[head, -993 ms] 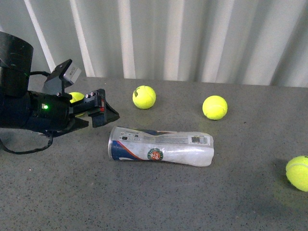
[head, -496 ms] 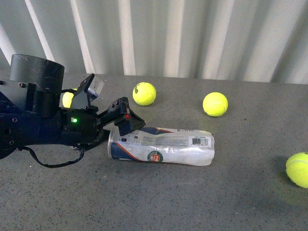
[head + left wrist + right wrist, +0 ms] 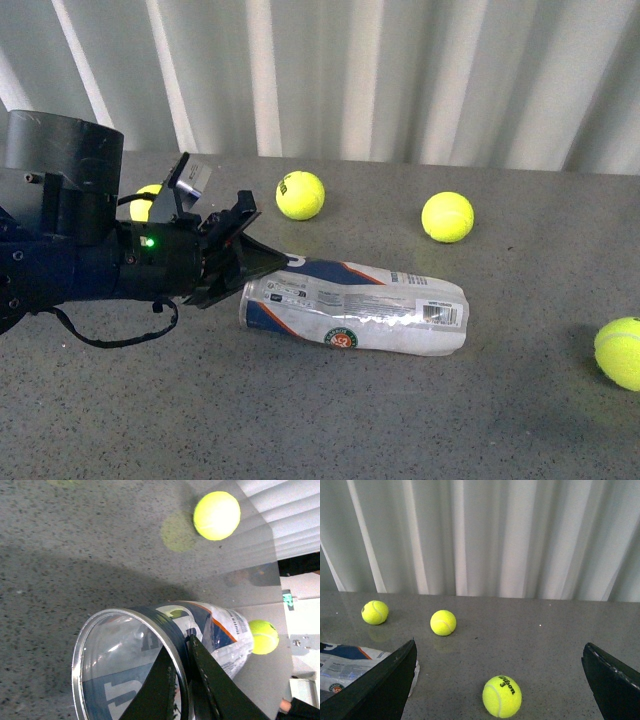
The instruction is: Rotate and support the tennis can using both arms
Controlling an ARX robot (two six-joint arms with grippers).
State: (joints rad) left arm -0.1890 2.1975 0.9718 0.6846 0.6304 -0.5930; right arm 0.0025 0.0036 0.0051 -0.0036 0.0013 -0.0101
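A moment ago my left claw (image 3: 268,266) was only reaching over the open end of the tennis can (image 3: 370,310); now it has bitten. In the left wrist view my two fingers (image 3: 210,690) straddle the metal rim (image 3: 79,650), one inside the tube and one outside, pressed nearly together with the wall between them, so I judge the grip closed on the can.

The can has answered that. It lies on its side near the middle of the desk (image 3: 300,430), as before, but it has slid toward the right edge. Its closed end has swung a little toward the near edge, while the open end points at the left edge, where I hold it.

So the rotation is under way, driven from one end only. My right claw (image 3: 499,645) hangs wide open over the right part of the desk, touching nothing, with the can's closed end just at the side of its view. The support half is not yet begun. A thin rim pinch could slip, I think, unless that claw comes in.
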